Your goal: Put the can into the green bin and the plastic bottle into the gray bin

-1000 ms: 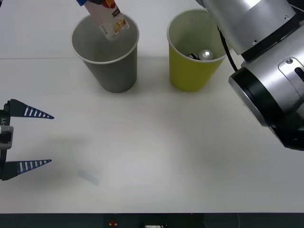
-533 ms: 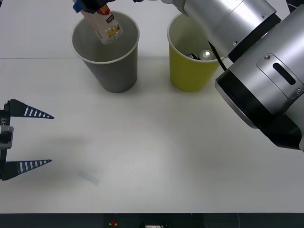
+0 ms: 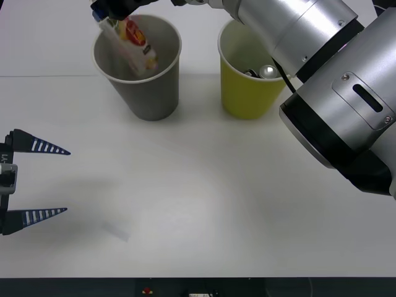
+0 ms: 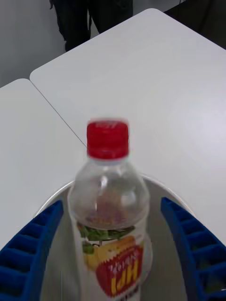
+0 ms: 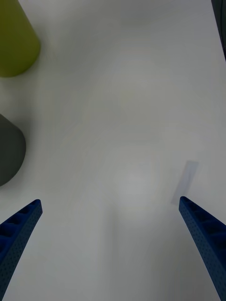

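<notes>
Now plastic bottle (image 4: 110,221) between parted jaws.

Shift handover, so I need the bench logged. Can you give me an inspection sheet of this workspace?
Surface: white table, dry and unmarked.
Job's things: small silver-topped can inside the yellow-green cup-shaped bin; clear red-capped plastic bottle tilted, bottom end inside the gray cup-shaped bin.
Clutter: one faint pale strip, perhaps tape.
Grippers: right gripper over the gray bin, open, fingers clear of the bottle; left gripper open, parked at the table's left edge.
Cables: black cable along the right arm.
Surroundings: second white table adjoining.
</notes>
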Robot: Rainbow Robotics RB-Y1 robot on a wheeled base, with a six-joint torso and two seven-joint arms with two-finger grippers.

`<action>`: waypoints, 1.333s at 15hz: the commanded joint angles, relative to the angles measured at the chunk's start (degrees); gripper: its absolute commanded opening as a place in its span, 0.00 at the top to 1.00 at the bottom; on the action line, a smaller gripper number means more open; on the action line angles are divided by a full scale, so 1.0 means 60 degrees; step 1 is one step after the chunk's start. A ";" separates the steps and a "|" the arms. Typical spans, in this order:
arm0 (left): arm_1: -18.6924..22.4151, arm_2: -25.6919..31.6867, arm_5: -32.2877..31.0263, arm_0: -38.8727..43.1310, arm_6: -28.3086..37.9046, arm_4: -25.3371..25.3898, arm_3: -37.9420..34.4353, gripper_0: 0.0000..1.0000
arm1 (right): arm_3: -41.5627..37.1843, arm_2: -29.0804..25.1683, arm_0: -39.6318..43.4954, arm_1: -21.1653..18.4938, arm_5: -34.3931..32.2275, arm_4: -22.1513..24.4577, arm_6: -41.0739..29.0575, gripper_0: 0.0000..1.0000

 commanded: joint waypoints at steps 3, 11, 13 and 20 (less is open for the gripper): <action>0.0000 0.0000 0.0000 0.0000 0.0000 0.0000 0.0000 0.00 | -0.0001 0.0000 0.0003 -0.0001 0.0001 0.0009 0.0003 0.00; 0.0000 0.0000 0.0000 0.0000 0.0000 0.0000 0.0000 0.00 | -0.0909 -0.0821 0.0150 -0.0206 -0.0878 0.0126 0.0193 0.00; 0.0000 0.0000 0.0000 0.0000 0.0000 0.0000 0.0000 0.00 | -0.2301 -0.1128 0.0882 -0.0513 -0.1259 0.0185 0.0179 0.00; 0.0000 0.0000 0.0000 0.0000 0.0000 0.0000 0.0000 0.00 | -0.8116 -0.2622 0.4119 -0.0924 -0.3120 0.0698 0.0223 0.00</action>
